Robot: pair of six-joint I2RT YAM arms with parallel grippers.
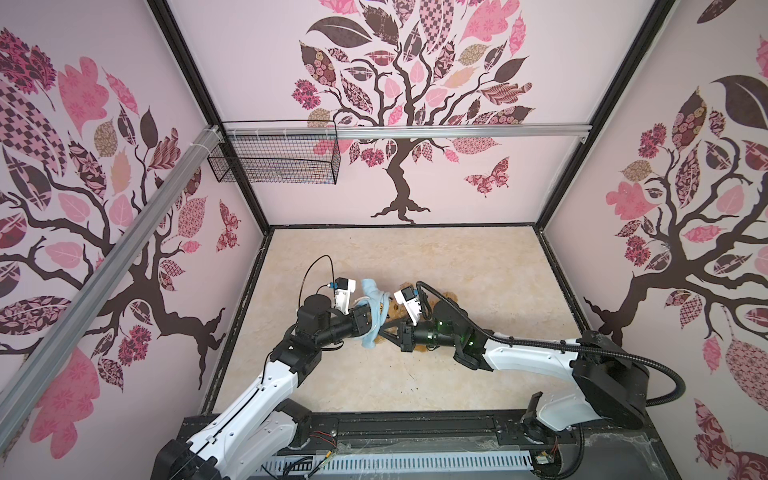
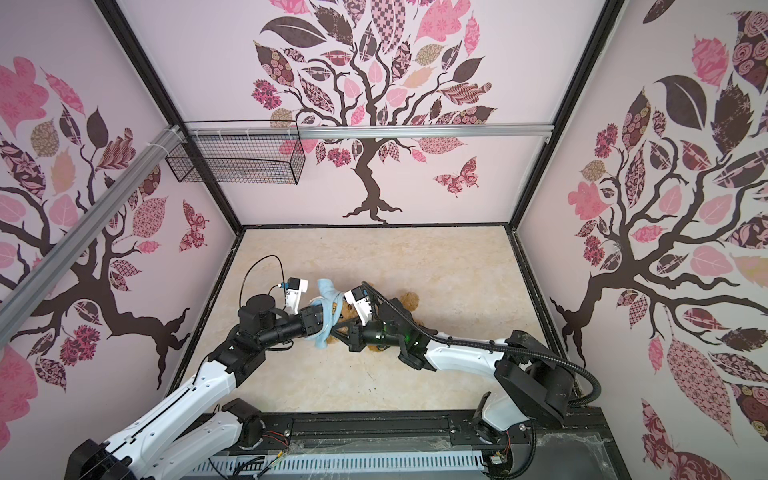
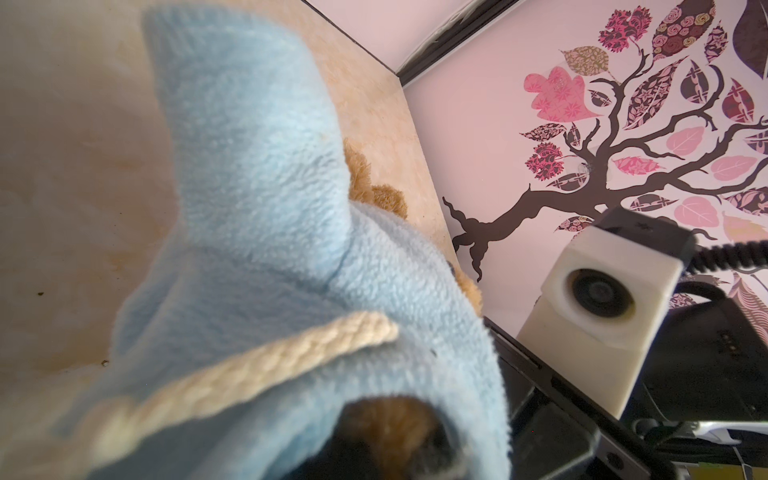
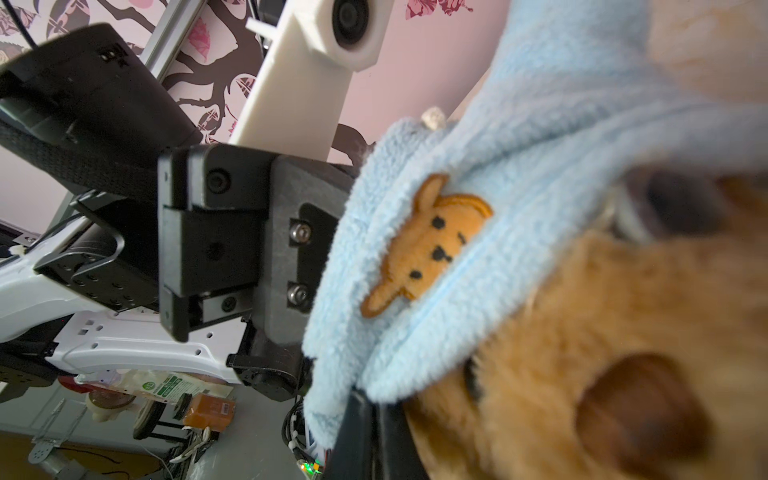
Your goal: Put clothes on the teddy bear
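Dressing looks barely begun: shirt (image 4: 519, 145) bunched on the clamped left gripper (image 1: 360, 320), against the teddy bear (image 4: 561, 324)'s face; right gripper (image 1: 387, 329) closed at its hem, hold unclear.

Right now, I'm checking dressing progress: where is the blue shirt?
In both top views the light-blue shirt sits over the floor centre, left of the teddy bear, touching it.
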